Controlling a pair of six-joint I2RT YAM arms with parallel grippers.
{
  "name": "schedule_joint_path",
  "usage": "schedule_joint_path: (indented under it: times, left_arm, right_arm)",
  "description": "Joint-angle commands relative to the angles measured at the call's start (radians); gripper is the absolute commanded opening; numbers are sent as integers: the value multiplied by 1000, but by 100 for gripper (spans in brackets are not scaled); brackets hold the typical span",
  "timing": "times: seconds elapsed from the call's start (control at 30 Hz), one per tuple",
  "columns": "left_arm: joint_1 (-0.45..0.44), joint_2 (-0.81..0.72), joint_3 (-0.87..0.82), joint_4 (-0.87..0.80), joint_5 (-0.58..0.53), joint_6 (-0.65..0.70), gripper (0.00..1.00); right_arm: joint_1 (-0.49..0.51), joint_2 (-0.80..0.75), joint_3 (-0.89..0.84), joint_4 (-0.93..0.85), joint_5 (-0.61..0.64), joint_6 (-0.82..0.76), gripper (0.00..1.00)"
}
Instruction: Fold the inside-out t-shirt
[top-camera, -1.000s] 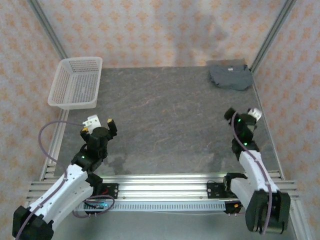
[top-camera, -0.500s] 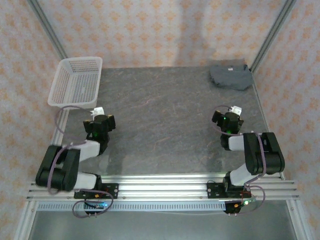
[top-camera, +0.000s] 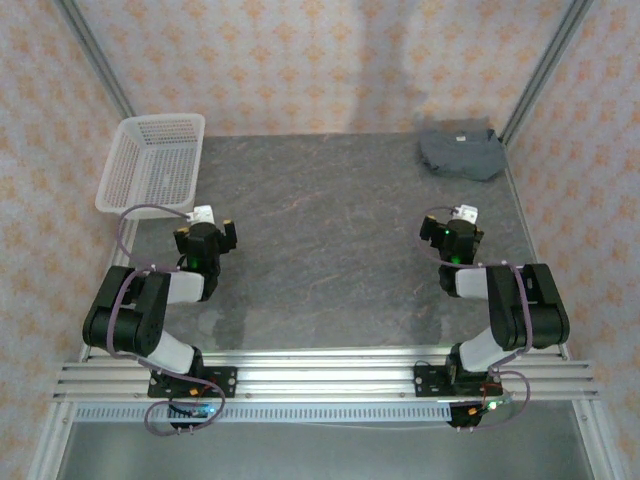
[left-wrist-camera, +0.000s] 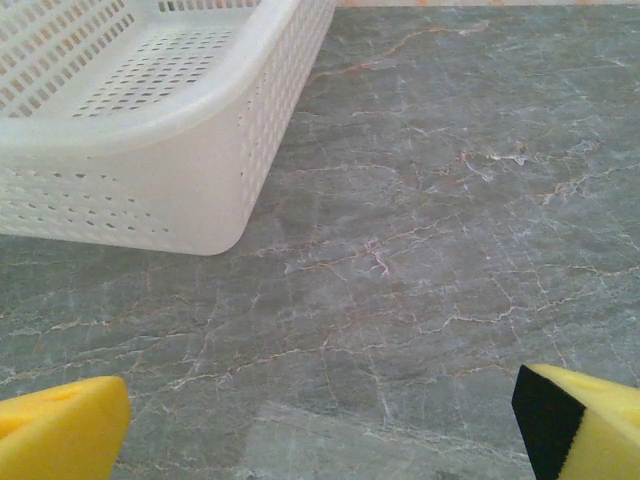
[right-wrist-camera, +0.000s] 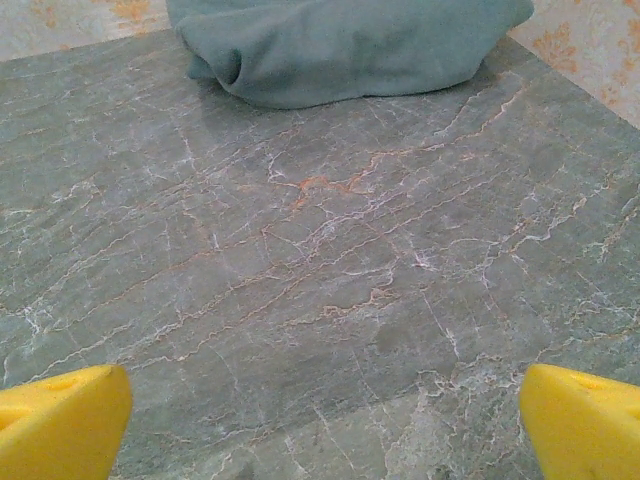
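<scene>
Left gripper (top-camera: 206, 230): jaws wide, nothing between them, low over the table (top-camera: 320, 220) at the middle left of the top view. Right gripper (top-camera: 452, 228): also wide and empty, right of centre.

The inside-out t-shirt (top-camera: 460, 153) lies bunched in the upper right corner of the top view, at the top of the right wrist frame, well ahead of those fingertips.

Risks, as judged:
- The shirt is a heap, not spread. A pinch into it could take several layers and lift a lump.
- It sits close to the table's edge and the frame post (top-camera: 540, 70). A wide reach could strike the post or push cloth off.
- The left arm must cross the whole table (long reach, less control).

Around: a white basket (top-camera: 112, 180) stands upper left, just ahead of the left gripper and well apart from the shirt. Nothing lies between the right gripper and the shirt.
</scene>
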Motion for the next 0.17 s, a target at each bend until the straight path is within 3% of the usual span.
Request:
schedule_joint_path:
  times: [0.0,0.13]
  left_arm:
    - [7,-21,22,10,0,11,100]
    - [6,-21,21,10,0,11,100]
  right_arm:
    - [-2,6,25,-7,-12,-17,100]
    - [-2,-5,10,13,-12,-17,100]
